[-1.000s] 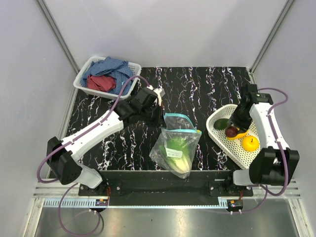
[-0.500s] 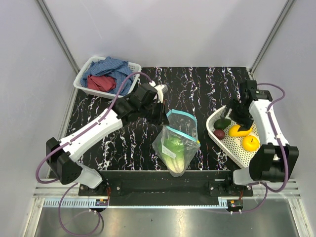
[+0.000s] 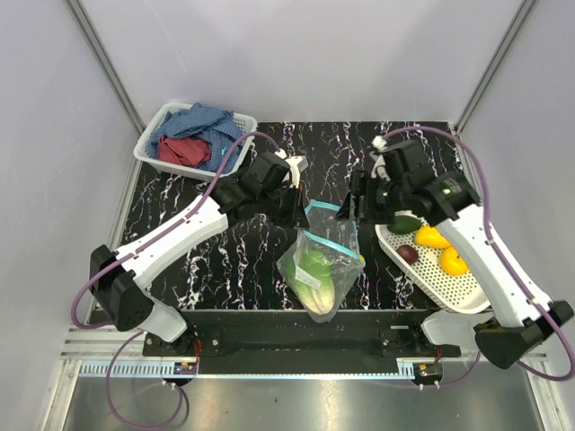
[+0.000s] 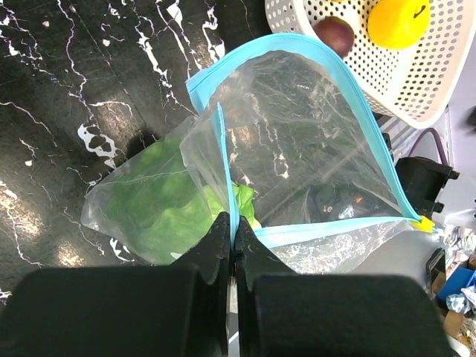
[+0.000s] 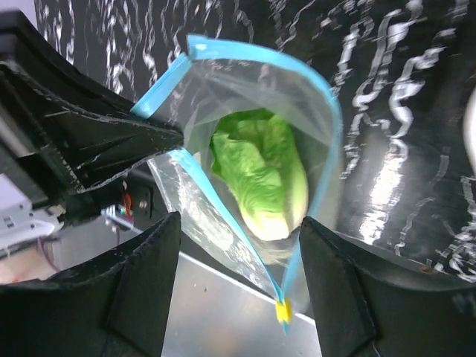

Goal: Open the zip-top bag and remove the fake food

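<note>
Left gripper point(image 4: 232, 230): jaws clamped tight on one lip of the teal zip strip. One rectangular basket point(image 3: 148, 148) of cloths stands behind it, to its left. One zip-top bag point(image 4: 297, 111) hangs below the grip with its mouth gaping, and one lettuce point(image 5: 260, 171) is inside. Right gripper point(image 5: 239, 223), just right of the left one, hovers over the mouth with jaws spread wide, holding nothing. To its right, one oval basket point(image 3: 449, 287) holds two yellow pieces point(image 3: 432, 237) point(image 3: 454, 260), one purple-red piece point(image 3: 408, 253) and one dark green piece point(image 3: 406, 224).
</note>
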Motion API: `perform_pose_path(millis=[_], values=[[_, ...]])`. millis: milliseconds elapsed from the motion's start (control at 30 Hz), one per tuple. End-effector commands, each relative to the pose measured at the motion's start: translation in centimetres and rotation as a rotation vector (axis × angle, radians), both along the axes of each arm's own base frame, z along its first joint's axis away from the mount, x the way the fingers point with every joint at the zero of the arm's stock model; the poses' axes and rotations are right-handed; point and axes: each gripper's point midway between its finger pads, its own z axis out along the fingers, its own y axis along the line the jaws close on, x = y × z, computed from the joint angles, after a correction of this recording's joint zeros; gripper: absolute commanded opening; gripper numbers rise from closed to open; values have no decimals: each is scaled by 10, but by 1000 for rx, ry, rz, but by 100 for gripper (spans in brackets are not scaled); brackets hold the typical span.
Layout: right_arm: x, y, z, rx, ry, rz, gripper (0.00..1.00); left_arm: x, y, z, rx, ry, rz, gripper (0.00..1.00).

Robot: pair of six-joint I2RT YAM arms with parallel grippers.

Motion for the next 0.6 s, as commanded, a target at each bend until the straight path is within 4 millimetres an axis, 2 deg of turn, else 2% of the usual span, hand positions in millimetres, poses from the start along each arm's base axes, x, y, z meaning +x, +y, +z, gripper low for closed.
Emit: perform_pose_path(millis=[0, 33, 200, 333, 467, 567], values=[[-3, 43, -31, 43, 94, 120, 71, 9, -10, 26, -63, -61, -16, 0], [-2, 49, -31, 50, 77, 140, 71, 9, -11, 27, -65, -62, -17, 0], [-17, 70, -67, 59, 193, 240, 70, 11, -11, 26, -62, -58, -9, 0], [-31, 69, -99, 22, 250, 260, 69, 11, -11, 26, -66, -49, 2, 0], [-42, 68, -121, 5, 306, 288, 71, 12, -11, 25, -62, -48, 12, 0], [-48, 71, -135, -3, 327, 318, 77, 12, -12, 24, -63, -46, 7, 0]])
